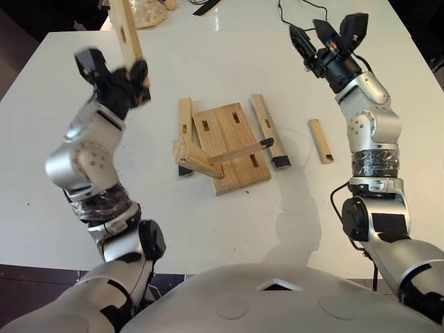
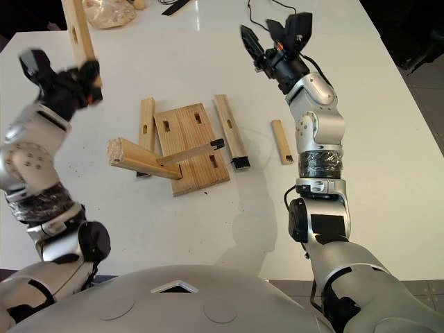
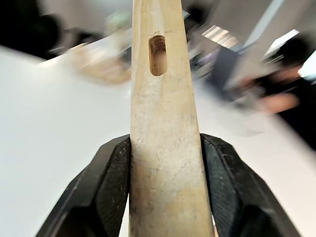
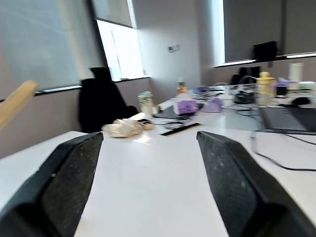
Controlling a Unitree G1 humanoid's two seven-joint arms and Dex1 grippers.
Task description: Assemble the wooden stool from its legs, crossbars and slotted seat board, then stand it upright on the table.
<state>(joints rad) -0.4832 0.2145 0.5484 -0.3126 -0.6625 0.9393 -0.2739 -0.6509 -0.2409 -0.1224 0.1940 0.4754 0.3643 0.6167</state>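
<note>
L claw (image 1: 139, 73) upper left clamps a slotted leg (image 1: 127, 28) held off table, prob for fitting to seat board (image 1: 232, 128) at centre; R claw (image 1: 325, 33) upper right gapes empty, on standby

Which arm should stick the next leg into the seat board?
Left. The left gripper holds a wooden leg; the right gripper is open and empty, raised beyond the seat board.

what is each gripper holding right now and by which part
The left gripper holds a wooden leg, clamped on two opposite sides near its lower end, short of the slot. The right gripper is open and holds nothing.
</note>
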